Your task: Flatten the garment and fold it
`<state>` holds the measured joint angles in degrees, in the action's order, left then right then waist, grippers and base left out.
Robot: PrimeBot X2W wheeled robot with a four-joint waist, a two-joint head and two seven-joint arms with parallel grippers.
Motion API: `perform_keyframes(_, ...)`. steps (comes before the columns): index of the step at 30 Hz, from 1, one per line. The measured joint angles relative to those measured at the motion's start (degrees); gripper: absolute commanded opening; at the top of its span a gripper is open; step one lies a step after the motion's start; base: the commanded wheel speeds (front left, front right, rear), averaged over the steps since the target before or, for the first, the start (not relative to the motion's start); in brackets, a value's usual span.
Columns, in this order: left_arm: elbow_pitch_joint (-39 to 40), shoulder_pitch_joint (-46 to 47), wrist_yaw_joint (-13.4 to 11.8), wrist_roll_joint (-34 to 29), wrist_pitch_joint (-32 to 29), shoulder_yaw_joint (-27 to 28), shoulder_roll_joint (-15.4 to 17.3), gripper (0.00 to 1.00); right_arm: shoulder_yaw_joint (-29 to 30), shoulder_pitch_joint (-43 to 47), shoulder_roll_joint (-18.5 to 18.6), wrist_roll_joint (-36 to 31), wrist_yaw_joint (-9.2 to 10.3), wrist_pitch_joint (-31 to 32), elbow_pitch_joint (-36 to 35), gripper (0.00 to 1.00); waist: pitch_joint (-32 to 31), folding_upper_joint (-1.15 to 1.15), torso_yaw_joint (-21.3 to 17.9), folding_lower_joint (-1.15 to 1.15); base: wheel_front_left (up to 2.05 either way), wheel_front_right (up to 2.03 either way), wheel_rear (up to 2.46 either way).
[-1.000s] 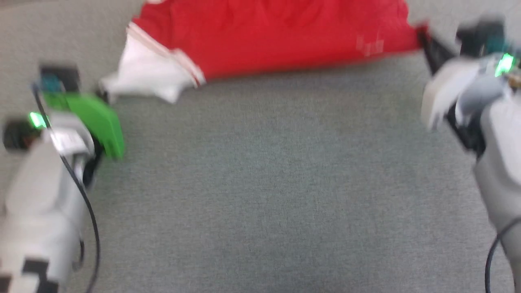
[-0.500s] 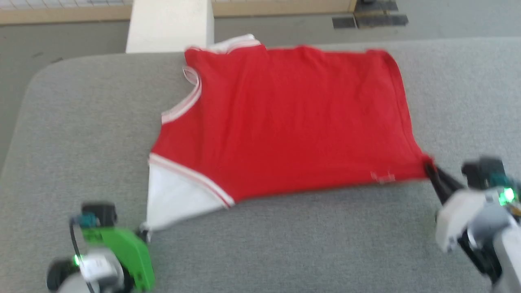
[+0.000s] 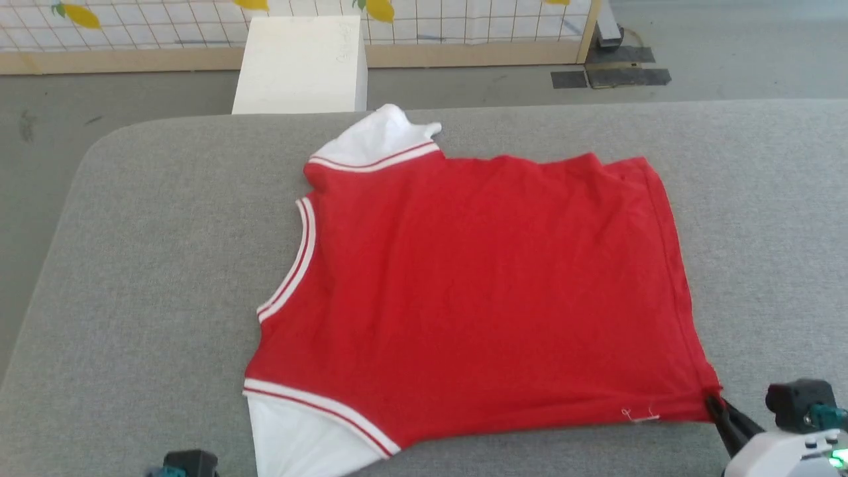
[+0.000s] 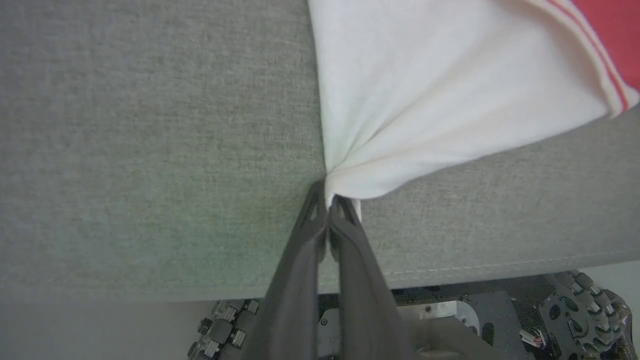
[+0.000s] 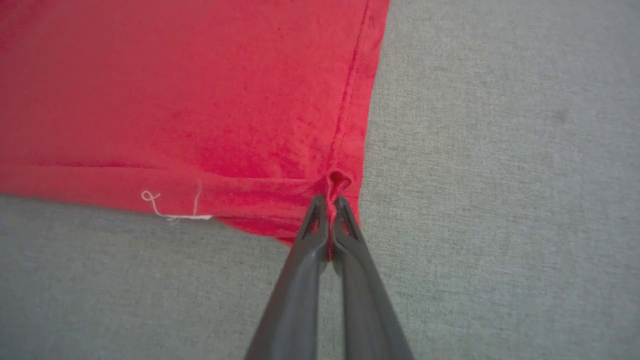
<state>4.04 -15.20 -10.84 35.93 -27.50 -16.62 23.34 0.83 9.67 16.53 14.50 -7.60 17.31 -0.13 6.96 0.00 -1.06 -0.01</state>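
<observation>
Garment lies spread flat on the grey desk, plain red side up. Your left jaws are clamped together on the tip of the near white sleeve, with fabric fanning out from the pinch, close to the desk's front edge. Your right jaws are clamped on the near red hem corner. A loose white thread sits near them on the hem.

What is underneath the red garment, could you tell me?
The garment lies on the grey padded surface, visible all around it. Anything else beneath the fabric is covered.
</observation>
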Motion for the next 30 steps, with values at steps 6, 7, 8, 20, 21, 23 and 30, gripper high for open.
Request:
perform_keyframes(6, 1.2, -0.5, 0.8, -5.0, 11.6, -1.0, -0.9, 0.0, 1.6, 1.4, -2.5, -0.7, 0.01, -4.1, -0.7, 0.0, -0.1, 0.0, 0.0, 0.0, 0.0, 0.0, 0.0)
perform_keyframes(7, 1.0, 0.4, 1.0, -6.6, 14.6, -1.1, -1.3, 0.0, 1.5, 1.4, -3.0, -1.0, 0.01, -5.7, -0.7, 0.0, 0.0, 0.0, 0.0, 0.0, 0.0, 0.0, 0.0)
perform_keyframes(8, 0.8, 1.6, 1.2, -7.7, 17.3, -1.2, -1.7, 0.0, 1.3, 1.4, -3.4, -1.3, 0.01, -7.4, -0.8, 0.0, 0.1, 0.0, 0.1, 0.0, 0.0, 0.0, 0.0)
perform_keyframes(20, -3.0, 19.6, 3.8, -17.3, 30.8, -4.4, -4.0, 0.0, -1.1, -6.1, -3.2, -3.5, 0.01, -15.3, -0.1, 0.0, 1.7, 0.0, -0.1, 0.01, 0.0, 0.0, 0.0)
perform_keyframes(21, -3.6, 21.4, 4.0, -17.4, 30.9, -4.4, -4.1, 0.0, -1.1, -7.2, -3.0, -3.5, 0.01, -15.0, 0.2, 0.0, 2.0, 0.0, -0.1, 0.0, 0.0, 0.0, 0.0)
perform_keyframes(23, -4.6, 24.7, 4.3, -17.4, 31.2, -4.4, -4.4, 0.0, -1.1, -9.1, -2.7, -3.5, 0.01, -14.5, 0.9, 0.0, 2.6, 0.0, -0.1, 0.0, 0.0, 0.0, 0.0)
perform_keyframes(30, -13.2, 36.0, 6.0, -16.4, 30.4, -3.0, -5.8, 0.0, -0.1, -16.6, -2.4, -3.2, 0.02, -10.1, 5.9, 0.0, 6.0, 0.0, 0.0, 0.01, 0.0, 0.0, 0.0)
